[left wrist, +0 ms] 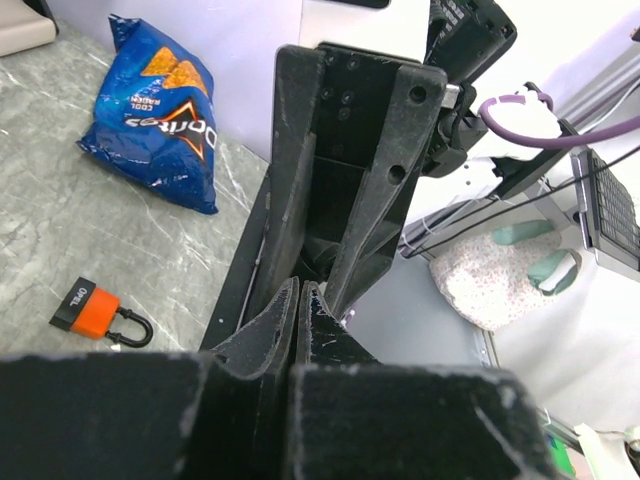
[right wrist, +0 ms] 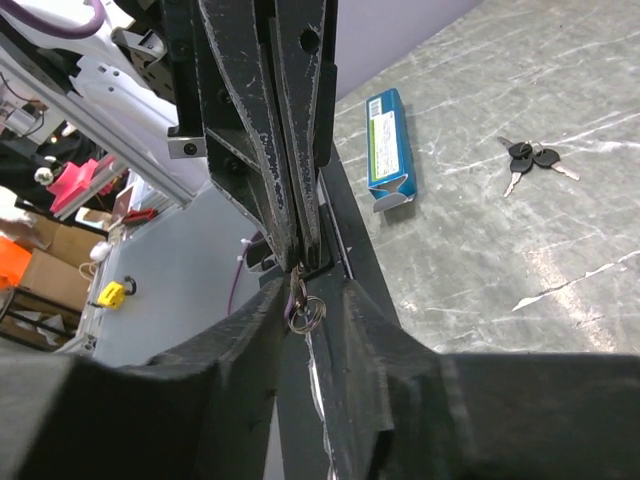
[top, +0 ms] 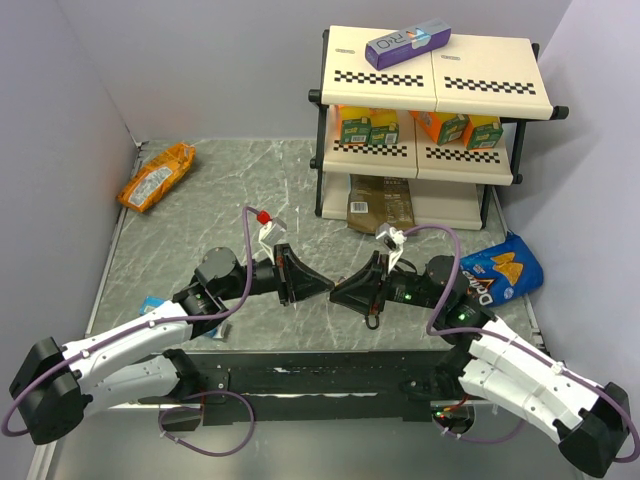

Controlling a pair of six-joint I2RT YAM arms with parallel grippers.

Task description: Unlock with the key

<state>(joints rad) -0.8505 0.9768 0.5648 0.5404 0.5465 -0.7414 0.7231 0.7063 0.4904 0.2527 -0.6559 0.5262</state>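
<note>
The two grippers meet tip to tip over the table's near middle. My left gripper [top: 322,287] is shut, and the right wrist view shows its fingertips [right wrist: 298,250] pinching a small thin metal piece with a key ring [right wrist: 305,311] hanging from it. My right gripper [right wrist: 308,318] stands open, with the ring between its tips. A bunch of keys [right wrist: 530,158] with black heads and silvery blades lies loose on the table. The orange-red padlock [left wrist: 95,312] with a black shackle lies on the table below the right gripper [top: 345,292].
A blue Doritos bag [top: 502,270] lies at the right and an orange snack bag [top: 157,176] at the far left. A shelf rack [top: 430,120] with boxes stands at the back. A small blue box [right wrist: 385,148] lies near the loose keys.
</note>
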